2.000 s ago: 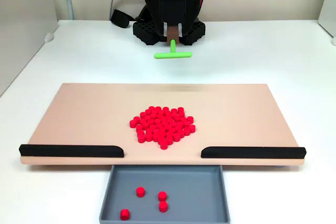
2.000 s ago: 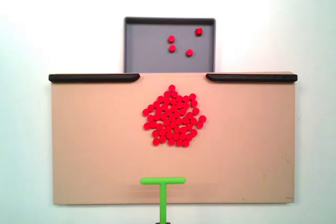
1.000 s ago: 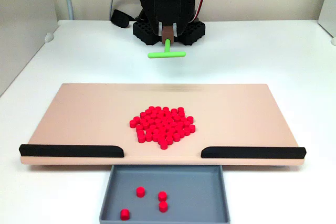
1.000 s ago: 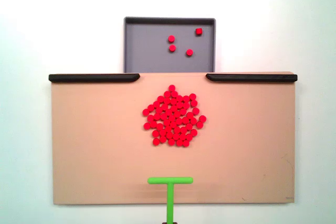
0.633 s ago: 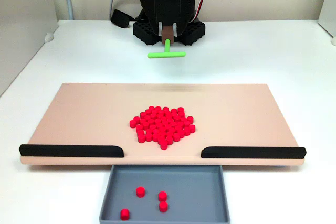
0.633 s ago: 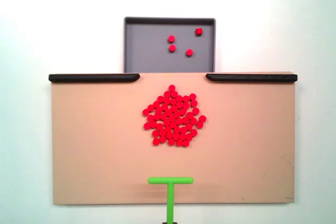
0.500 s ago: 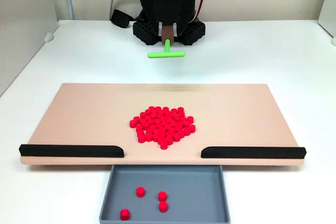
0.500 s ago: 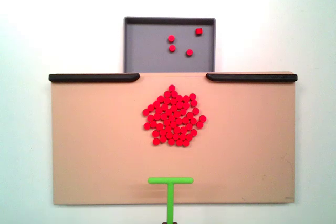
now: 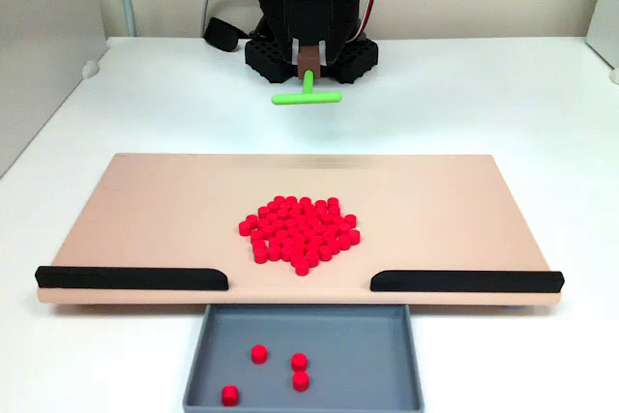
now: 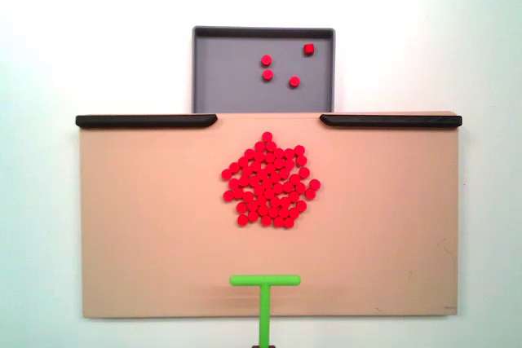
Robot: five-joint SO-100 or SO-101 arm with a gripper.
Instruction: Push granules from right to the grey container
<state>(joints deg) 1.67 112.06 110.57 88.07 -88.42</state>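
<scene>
No change is noted against half a second ago. The green T-shaped stick [image 9: 307, 96] is held clenched in the hand [image 9: 309, 63] at upper centre. The granules [image 10: 268, 181] remain clustered mid-board [image 10: 147, 218]; four lie in the grey container [image 10: 228, 79] at top centre.

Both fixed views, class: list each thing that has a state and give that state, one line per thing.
granules: most clustered mid-board, untouched by the stick; four already in the tray.
grey container: nearly empty, open side at the gap between the strips.
green T-stick: crossbar over the board's near edge, apart from the pile.
black strips: flank the gap.
claw: shut on the green T-stick.
</scene>
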